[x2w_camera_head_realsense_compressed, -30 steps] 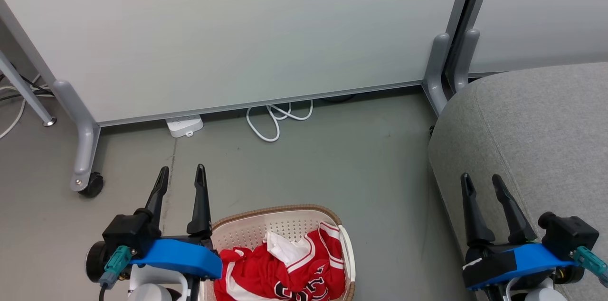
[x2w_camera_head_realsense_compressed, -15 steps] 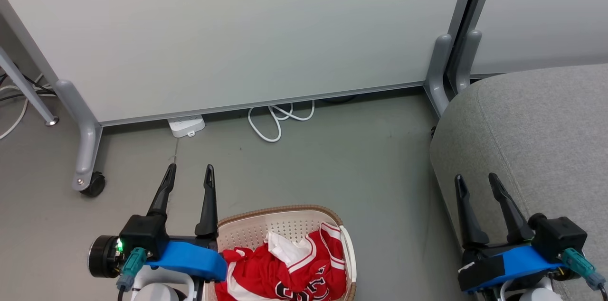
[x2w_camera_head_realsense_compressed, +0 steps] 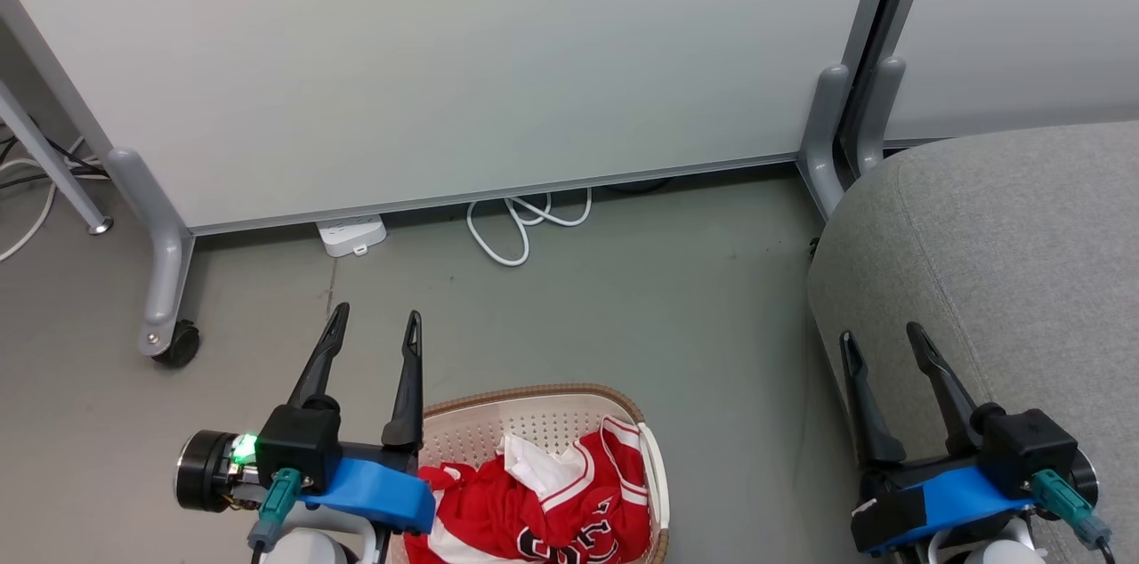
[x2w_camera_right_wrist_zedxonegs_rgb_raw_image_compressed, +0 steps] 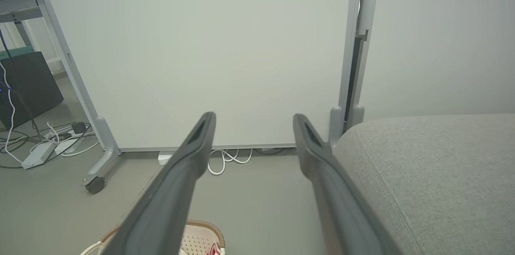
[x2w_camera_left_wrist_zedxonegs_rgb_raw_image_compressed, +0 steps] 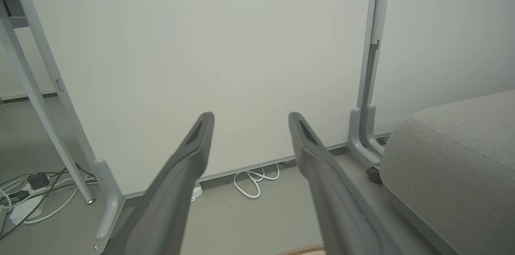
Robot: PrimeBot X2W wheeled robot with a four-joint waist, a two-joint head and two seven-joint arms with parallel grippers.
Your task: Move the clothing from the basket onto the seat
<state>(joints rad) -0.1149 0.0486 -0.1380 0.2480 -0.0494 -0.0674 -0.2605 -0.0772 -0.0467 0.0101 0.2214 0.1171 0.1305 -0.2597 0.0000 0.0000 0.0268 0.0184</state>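
Clothing (x2w_camera_head_realsense_compressed: 534,515) lies heaped in the basket (x2w_camera_head_realsense_compressed: 525,395), which sits on the floor (x2w_camera_head_realsense_compressed: 623,306) at the near edge of my head view, a little left of centre. The seat (x2w_camera_head_realsense_compressed: 1023,235) stands to the right, well apart from the basket with bare floor between them.

Both claws are empty with their fingers spread wide. The left claw (x2w_camera_head_realsense_compressed: 377,312) hovers just left of the basket's far corner, and the right claw (x2w_camera_head_realsense_compressed: 879,333) hangs over the seat's near left edge.

I judge the heap to be light, limp sports fabric, probably smooth and a bit slippery, so it will drape and trail once lifted rather than hold any shape. The red pieces look tangled together, and pulling one may drag the other along or drop it halfway.

I would not pinch a single flat layer. The best hold looks like the raised ridge where the white bunch (x2w_camera_head_realsense_compressed: 534,466) stands up near the middle of the pile, thick enough for the fingers to bite on several folds at once.

The trimmed strap loop (x2w_camera_head_realsense_compressed: 618,439) at the far right is easy to reach, but it lies against the rim and could snag there or stretch. Nothing here is fragile, so a firm squeeze is safe.
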